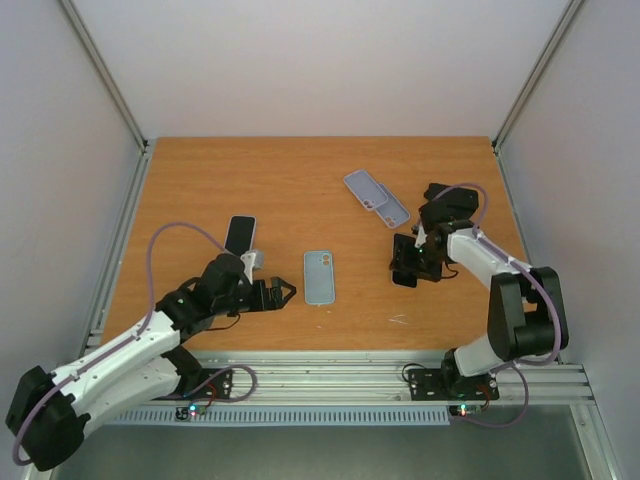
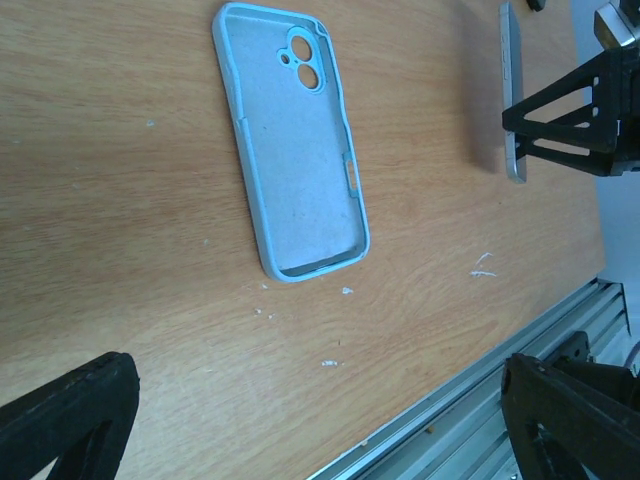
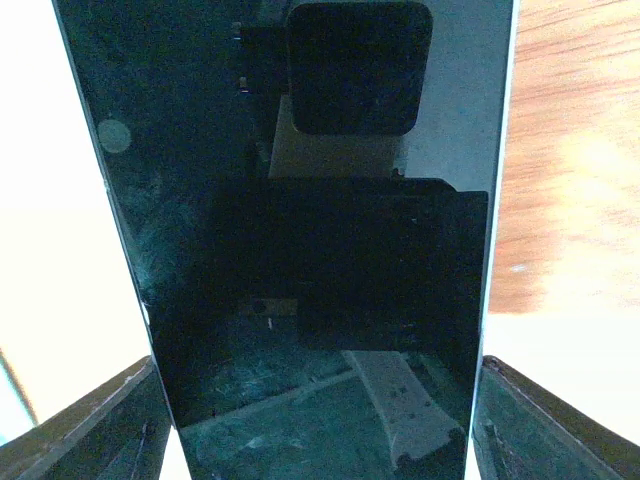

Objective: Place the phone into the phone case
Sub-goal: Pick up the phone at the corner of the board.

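I am watching the right gripper gripping the phone by its long edges. The dark screen is filling the wrist view between both fingers. The phone seems to be held roughly flat, though I cannot tell whether it is touching the table. The left gripper is sitting wide open, holding nothing. The light-blue phone case is lying open side up just ahead of its fingertips, between the two grippers.
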Available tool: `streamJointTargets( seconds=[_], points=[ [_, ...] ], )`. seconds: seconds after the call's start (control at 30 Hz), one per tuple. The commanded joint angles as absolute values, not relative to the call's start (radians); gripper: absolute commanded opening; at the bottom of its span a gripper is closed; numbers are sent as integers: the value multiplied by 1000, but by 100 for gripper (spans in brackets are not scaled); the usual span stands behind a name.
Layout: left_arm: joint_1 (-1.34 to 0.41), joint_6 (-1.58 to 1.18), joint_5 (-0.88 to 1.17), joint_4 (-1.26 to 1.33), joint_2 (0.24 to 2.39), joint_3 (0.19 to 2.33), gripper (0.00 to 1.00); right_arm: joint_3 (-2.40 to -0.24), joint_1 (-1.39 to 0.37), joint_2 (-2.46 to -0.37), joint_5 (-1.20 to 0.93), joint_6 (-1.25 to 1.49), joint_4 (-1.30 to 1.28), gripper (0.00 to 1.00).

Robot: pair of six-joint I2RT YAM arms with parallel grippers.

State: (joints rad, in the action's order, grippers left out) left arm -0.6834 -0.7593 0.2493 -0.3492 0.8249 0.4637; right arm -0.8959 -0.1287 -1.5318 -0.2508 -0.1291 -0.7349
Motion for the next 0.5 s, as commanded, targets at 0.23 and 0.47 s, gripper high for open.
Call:
streamJointTargets(
  seconds=[0.23,0.47],
  points=[
    [-679,-836,324,-140,940,511,99,-780,-397,-1330,-278,92,-531,16],
    [-678,-844,349,-67,1045,551,95,-777,-553,-1298,-240,187,-428,12]
  ],
)
